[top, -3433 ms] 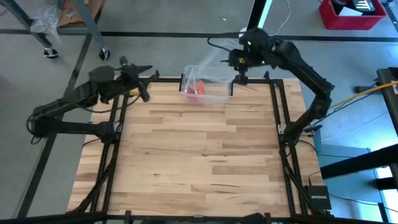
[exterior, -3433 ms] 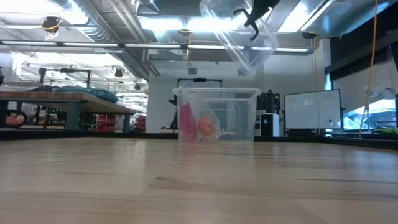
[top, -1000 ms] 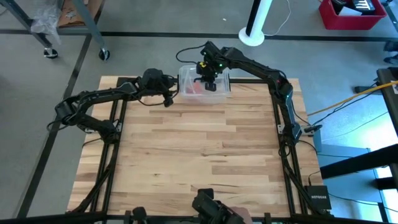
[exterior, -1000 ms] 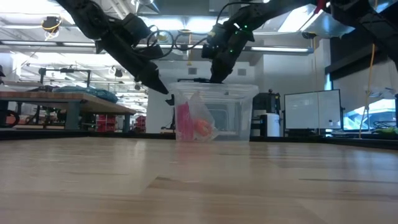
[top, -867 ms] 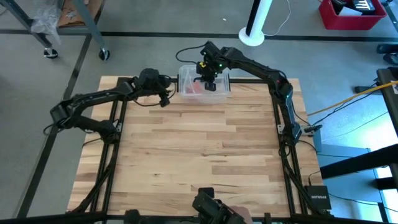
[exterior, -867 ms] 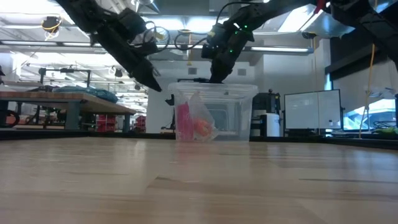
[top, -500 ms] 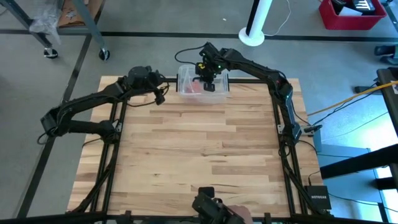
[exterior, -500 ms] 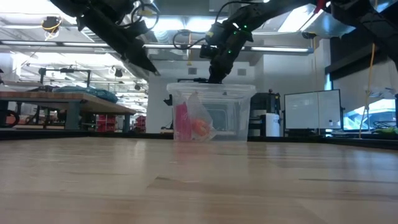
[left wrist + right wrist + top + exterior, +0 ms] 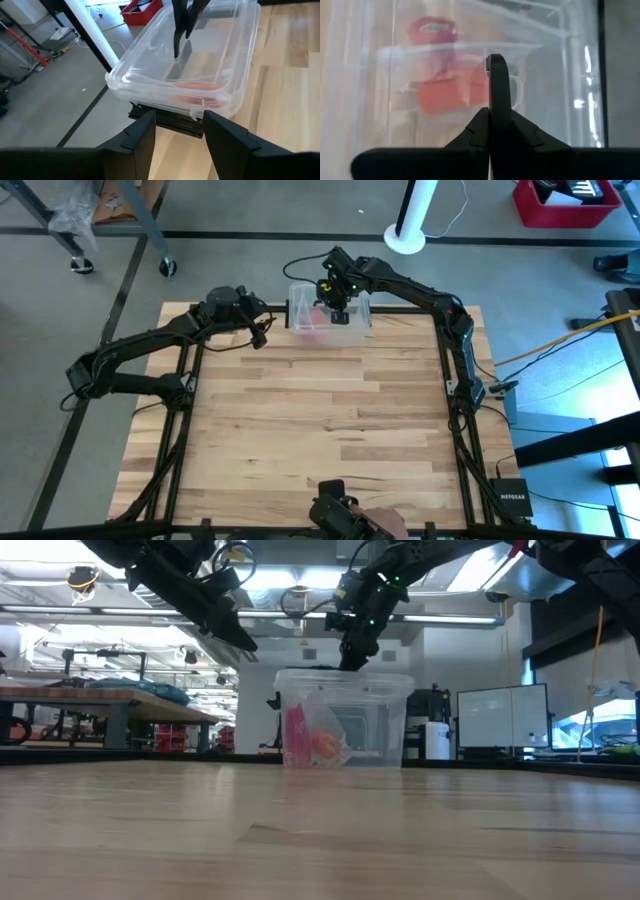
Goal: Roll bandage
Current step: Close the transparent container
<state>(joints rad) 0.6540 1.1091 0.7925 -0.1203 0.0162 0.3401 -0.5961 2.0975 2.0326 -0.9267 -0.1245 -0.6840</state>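
Observation:
A clear plastic box (image 9: 380, 730) with a clear lid (image 9: 345, 678) stands at the table's far edge. Inside it, the red bandage (image 9: 432, 31) is a small roll that also shows red through the wall (image 9: 295, 740). An orange-red lump (image 9: 445, 92) lies beside it, with crinkly clear plastic (image 9: 322, 720). My right gripper (image 9: 335, 308) is above the box, fingers together on the lid. My left gripper (image 9: 258, 335) hovers open, up and to the left of the box, with nothing between its fingers (image 9: 179, 120). My right gripper meets the lid's top (image 9: 512, 85) with its fingers together, coming steeply from above. The fingers themselves hide the exact spot, so whether they pinch a ridge of the lid or only rest on it cannot be told. The lid lies on the box.
Black frame rails (image 9: 190, 360) run along the table's left and right sides. The wide wooden tabletop (image 9: 320, 430) stretches from the box toward the near edge. A dark device (image 9: 335, 520) sits at the near edge.
My left gripper has moved down and in toward the box, staying open. My right gripper has moved down and sideways to just above the box.

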